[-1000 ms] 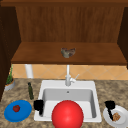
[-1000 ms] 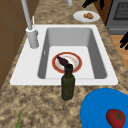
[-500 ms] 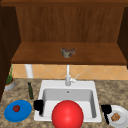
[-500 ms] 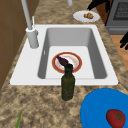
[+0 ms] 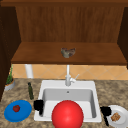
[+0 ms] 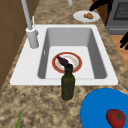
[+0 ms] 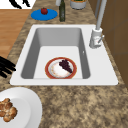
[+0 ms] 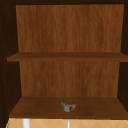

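Two black hands hang at the front edge of the counter, one on each side of the sink [image 5: 92, 86]. The left hand [image 5: 38, 105] floats over the sink's front left corner, between the blue plate [image 5: 18, 110] and the basin, and holds nothing; its fingers look loosely curled downward, though the front view is too coarse to be sure. The right hand [image 5: 106, 111] hovers at the sink's front right corner, just beside the white plate [image 5: 122, 113] with the brown pastry [image 5: 115, 116], fingers stretched out straight and empty. On the blue plate lies a tomato [image 5: 16, 108]. A dark green bottle [image 6: 67, 83] stands upright near the sink's left rim. Inside the basin sits a red-rimmed plate [image 7: 60, 68] carrying dark grapes [image 7: 65, 65]. A small grey notched lump rests on the lower cabinet shelf [image 8: 37, 110].
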`<action>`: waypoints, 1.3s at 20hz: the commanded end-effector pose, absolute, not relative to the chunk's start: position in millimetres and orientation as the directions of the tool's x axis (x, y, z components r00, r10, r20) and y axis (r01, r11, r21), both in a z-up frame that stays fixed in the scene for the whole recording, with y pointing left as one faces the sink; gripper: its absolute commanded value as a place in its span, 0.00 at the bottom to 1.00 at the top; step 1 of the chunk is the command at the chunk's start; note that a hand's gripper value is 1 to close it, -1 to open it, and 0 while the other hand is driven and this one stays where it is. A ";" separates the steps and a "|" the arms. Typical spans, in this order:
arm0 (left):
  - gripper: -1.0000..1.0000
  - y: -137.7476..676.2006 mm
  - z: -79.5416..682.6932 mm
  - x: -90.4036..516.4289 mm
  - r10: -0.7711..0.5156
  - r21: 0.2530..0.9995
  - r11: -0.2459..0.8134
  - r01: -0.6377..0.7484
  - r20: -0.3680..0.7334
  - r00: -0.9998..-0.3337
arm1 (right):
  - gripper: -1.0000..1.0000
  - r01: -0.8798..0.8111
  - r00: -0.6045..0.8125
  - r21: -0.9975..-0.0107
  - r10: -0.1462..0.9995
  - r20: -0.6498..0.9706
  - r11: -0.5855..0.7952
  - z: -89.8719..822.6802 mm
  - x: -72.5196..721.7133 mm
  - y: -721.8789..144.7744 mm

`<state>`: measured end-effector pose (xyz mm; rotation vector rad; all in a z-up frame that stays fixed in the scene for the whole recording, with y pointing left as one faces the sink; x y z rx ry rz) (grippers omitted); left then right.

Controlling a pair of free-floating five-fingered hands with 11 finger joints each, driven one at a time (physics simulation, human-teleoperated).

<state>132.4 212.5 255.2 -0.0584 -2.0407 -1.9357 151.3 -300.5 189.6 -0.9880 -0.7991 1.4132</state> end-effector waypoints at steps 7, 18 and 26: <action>0.50 212.5 255.2 132.4 -0.193 0.965 0.078 0.251 0.262 -0.946 | 0.00 -0.370 -0.042 -0.925 0.996 -0.073 -0.084 187.3 147.4 -292.8; 0.50 212.5 255.2 132.4 -0.193 0.965 0.078 0.251 0.262 -0.946 | 0.00 -0.288 -0.177 -0.955 0.984 -0.015 -0.067 192.5 152.6 -283.3; 0.50 212.5 255.2 132.4 -0.193 0.965 0.078 0.251 0.262 -0.946 | 0.00 -0.255 -0.233 -0.964 0.972 -0.018 -0.079 198.2 177.5 -271.6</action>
